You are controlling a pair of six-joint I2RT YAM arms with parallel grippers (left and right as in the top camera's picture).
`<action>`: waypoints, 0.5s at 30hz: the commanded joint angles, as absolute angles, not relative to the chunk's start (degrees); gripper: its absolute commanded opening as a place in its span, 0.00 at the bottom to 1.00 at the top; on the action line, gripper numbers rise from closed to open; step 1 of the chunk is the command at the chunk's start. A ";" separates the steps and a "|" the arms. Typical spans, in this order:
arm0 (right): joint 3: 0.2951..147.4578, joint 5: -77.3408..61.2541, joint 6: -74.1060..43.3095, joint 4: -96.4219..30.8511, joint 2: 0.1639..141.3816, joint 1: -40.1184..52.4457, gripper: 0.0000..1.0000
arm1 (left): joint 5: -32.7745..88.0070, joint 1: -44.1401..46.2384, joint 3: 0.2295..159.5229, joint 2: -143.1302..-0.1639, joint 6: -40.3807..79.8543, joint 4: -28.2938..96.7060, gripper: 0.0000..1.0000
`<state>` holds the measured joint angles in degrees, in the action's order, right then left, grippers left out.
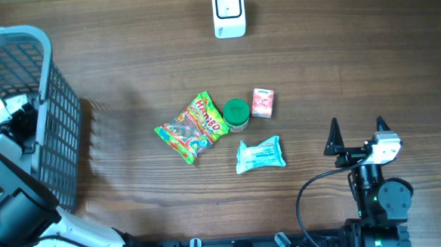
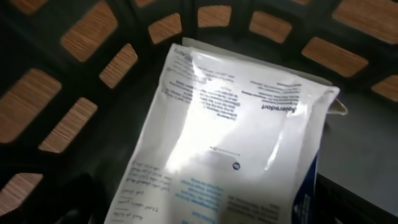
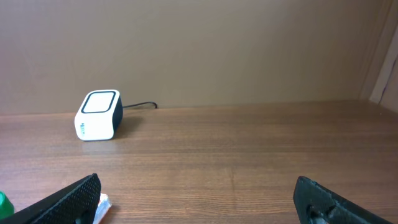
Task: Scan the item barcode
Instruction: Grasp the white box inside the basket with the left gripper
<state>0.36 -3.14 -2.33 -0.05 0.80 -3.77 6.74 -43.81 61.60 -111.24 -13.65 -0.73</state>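
White packet (image 2: pixel 230 124), the item to scan, fills the left wrist shot. It's lying printed side up on the solid floor of the basket (image 2: pixel 143 18), with the wood showing through the holes in the walls. The left claw's fingers don't really show there, but it's spread wide and I can't see it clamped on anything.

Overhead, the basket (image 1: pixel 53 94) sits at the left edge of the bench (image 1: pixel 353 56) with the left arm (image 1: pixel 8 180) reaching over it, so the packet is hidden. The scanner (image 1: pixel 229 12) is at the far edge. Mid-bench there's a Haribo bag (image 1: pixel 193 127), a green-lidded jar (image 1: pixel 237 113), a pink box (image 1: pixel 262 103) and a blue-white pack (image 1: pixel 260 154). The right claw (image 1: pixel 357 135) is near the right front corner.

Right wrist view: the claw's fingers are far apart with nothing between them, and the scanner shows side-on.
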 commanded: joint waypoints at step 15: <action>0.30 -2.61 -3.01 0.08 0.54 -3.60 1.00 | 7.33 -43.99 60.75 -104.25 -5.04 4.14 0.65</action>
